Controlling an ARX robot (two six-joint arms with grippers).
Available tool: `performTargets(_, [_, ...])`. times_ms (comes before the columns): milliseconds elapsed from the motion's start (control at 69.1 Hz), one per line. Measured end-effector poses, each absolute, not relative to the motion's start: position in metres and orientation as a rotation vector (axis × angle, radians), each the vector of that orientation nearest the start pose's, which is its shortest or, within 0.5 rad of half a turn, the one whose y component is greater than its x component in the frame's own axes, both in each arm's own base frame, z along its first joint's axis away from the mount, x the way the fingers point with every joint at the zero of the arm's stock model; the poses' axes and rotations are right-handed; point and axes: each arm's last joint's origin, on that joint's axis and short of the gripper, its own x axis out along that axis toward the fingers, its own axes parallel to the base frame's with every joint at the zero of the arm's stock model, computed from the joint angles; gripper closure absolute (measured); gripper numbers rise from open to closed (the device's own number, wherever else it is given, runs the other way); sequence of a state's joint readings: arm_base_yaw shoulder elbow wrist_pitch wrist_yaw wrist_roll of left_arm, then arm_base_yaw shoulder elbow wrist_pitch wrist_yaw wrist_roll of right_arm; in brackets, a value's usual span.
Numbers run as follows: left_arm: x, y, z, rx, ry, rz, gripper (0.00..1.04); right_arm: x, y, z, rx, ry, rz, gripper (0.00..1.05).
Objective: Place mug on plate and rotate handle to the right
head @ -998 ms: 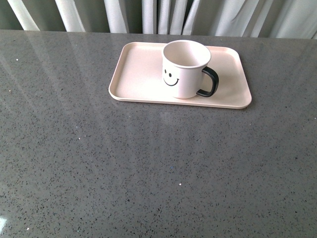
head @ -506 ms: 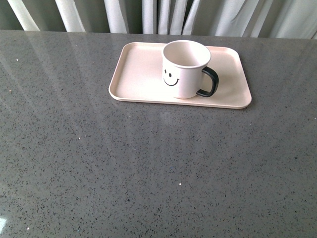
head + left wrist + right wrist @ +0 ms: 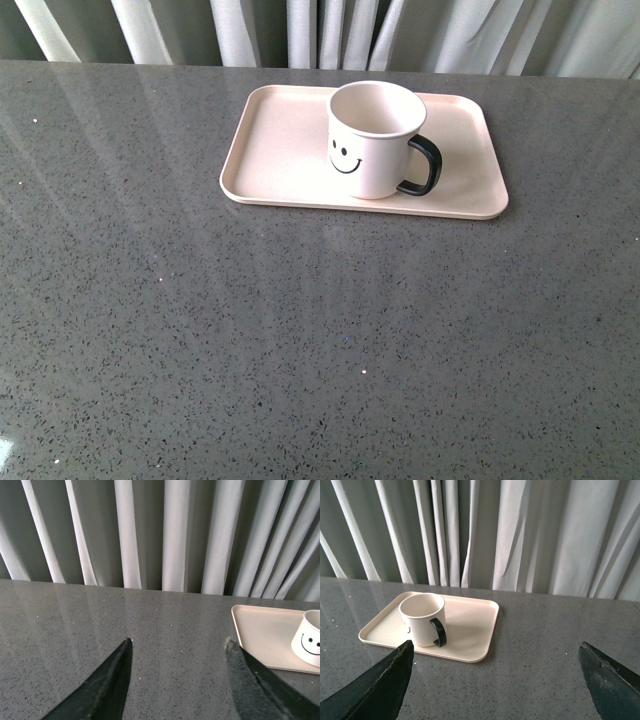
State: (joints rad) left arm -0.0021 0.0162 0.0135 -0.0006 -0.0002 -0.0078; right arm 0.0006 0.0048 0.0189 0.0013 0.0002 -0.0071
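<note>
The cream mug (image 3: 372,140) with a black smiley face stands upright on the pale pink plate (image 3: 280,150), near the plate's front edge. Its black handle (image 3: 424,165) points right in the front view. Neither arm shows in the front view. In the left wrist view my left gripper (image 3: 178,647) is open over bare table, with the plate (image 3: 260,630) and the mug (image 3: 309,642) off to one side and apart from it. In the right wrist view my right gripper (image 3: 495,652) is open wide, well back from the plate (image 3: 470,622), the mug (image 3: 422,619) and the handle (image 3: 439,631).
The grey speckled tabletop (image 3: 300,340) stretches from the plate to the near edge. Pale curtains (image 3: 330,30) hang just behind the table's far edge.
</note>
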Motion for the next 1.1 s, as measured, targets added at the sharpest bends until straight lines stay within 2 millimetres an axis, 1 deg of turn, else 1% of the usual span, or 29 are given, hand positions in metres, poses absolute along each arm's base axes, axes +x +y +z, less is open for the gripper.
performTargets(29, [0.098,0.000,0.167,-0.008,0.003,-0.002,0.27,0.097,0.000,0.170,-0.007,-0.015,0.000,0.09])
performTargets(87, [0.098,0.000,0.167,-0.008,0.003,-0.002,0.18,0.097,0.000,0.170,-0.007,-0.015,0.000,0.09])
performTargets(130, [0.098,0.000,0.167,-0.007,0.003,-0.002,0.08,0.097,0.000,0.170,-0.007,-0.015,0.000,0.09])
performTargets(232, [0.098,0.000,0.167,-0.006,0.003,-0.002,0.10,0.097,0.000,0.170,-0.009,-0.003,0.011,0.09])
performTargets(246, [0.098,0.000,0.167,-0.006,0.003,-0.002,0.09,0.098,0.000,0.169,-0.025,0.028,0.025,0.09])
performTargets(275, [0.098,0.000,0.167,-0.006,0.003,-0.001,0.09,0.098,0.000,0.170,-0.044,0.157,0.101,0.09])
performTargets(289, [0.098,0.000,0.167,-0.006,0.003,0.000,0.09,0.100,-0.001,0.172,-0.068,0.314,0.160,0.09])
performTargets(304, [0.098,0.000,0.167,-0.006,0.003,-0.002,0.09,0.103,-0.002,0.174,-0.071,0.413,0.198,0.09])
performTargets(318, [0.098,0.000,0.167,-0.006,0.003,-0.003,0.09,0.107,-0.003,0.178,-0.072,0.485,0.228,0.09])
performTargets(347, [0.098,0.000,0.167,-0.005,0.003,-0.003,0.09,0.122,-0.006,0.185,-0.088,0.556,0.253,0.09])
performTargets(362, [0.098,0.000,0.167,-0.005,0.003,-0.003,0.09,0.136,-0.009,0.193,-0.102,0.568,0.251,0.09])
performTargets(376, [0.098,0.000,0.167,-0.005,0.003,-0.003,0.09,0.141,-0.010,0.196,-0.110,0.566,0.251,0.09])
performTargets(405, [0.098,0.000,0.167,-0.005,0.003,-0.003,0.09,0.162,-0.014,0.207,-0.124,0.551,0.249,0.09])
performTargets(449, [0.098,0.000,0.167,-0.005,0.003,-0.003,0.09,0.179,-0.016,0.214,-0.132,0.540,0.245,0.09])
performTargets(463, [0.098,0.000,0.167,-0.005,0.003,-0.003,0.09,0.190,-0.018,0.217,-0.136,0.535,0.239,0.09])
performTargets(477, [0.098,0.000,0.167,-0.005,0.002,-0.002,0.09,0.195,-0.019,0.218,-0.138,0.535,0.235,0.09])
performTargets(492, [0.098,0.000,0.167,-0.005,0.003,-0.002,0.09,0.206,-0.020,0.220,-0.141,0.534,0.231,0.09])
performTargets(521, [0.098,0.000,0.167,-0.005,0.003,-0.003,0.09,0.217,-0.021,0.220,-0.144,0.537,0.229,0.09])
performTargets(535, [0.098,0.000,0.167,-0.005,0.002,-0.003,0.09,0.228,-0.021,0.220,-0.143,0.541,0.228,0.09])
performTargets(564, [0.098,0.000,0.167,-0.005,0.003,-0.003,0.09,0.238,-0.021,0.220,-0.144,0.547,0.226,0.09])
performTargets(579, [0.098,0.000,0.167,-0.005,0.002,-0.002,0.09,0.248,-0.021,0.218,-0.147,0.554,0.224,0.09])
performTargets(608, [0.098,0.000,0.167,-0.005,0.003,-0.003,0.09,0.258,-0.020,0.217,-0.145,0.561,0.223,0.09])
performTargets(651, [0.098,0.000,0.167,-0.005,0.003,-0.003,0.09,0.281,-0.015,0.211,-0.138,0.586,0.241,0.09])
performTargets(723, [0.098,0.000,0.167,-0.005,0.003,-0.003,0.09,0.306,-0.006,0.203,-0.133,0.618,0.256,0.09])
performTargets(767, [0.098,0.000,0.167,-0.005,0.002,-0.003,0.09,0.325,0.003,0.196,-0.125,0.645,0.267,0.09])
performTargets(796, [0.098,0.000,0.167,-0.005,0.002,-0.003,0.09,0.332,0.006,0.195,-0.120,0.652,0.271,0.09])
performTargets(868, [0.098,0.000,0.167,-0.005,0.003,-0.003,0.09,0.359,0.022,0.188,-0.104,0.678,0.283,0.09])
performTargets(984, [0.098,0.000,0.167,-0.005,0.002,-0.003,0.09,0.388,0.042,0.180,-0.070,0.713,0.297,0.09])
performTargets(1100, [0.098,0.000,0.167,-0.005,0.002,-0.003,0.09,0.408,0.054,0.171,-0.041,0.756,0.289,0.09])
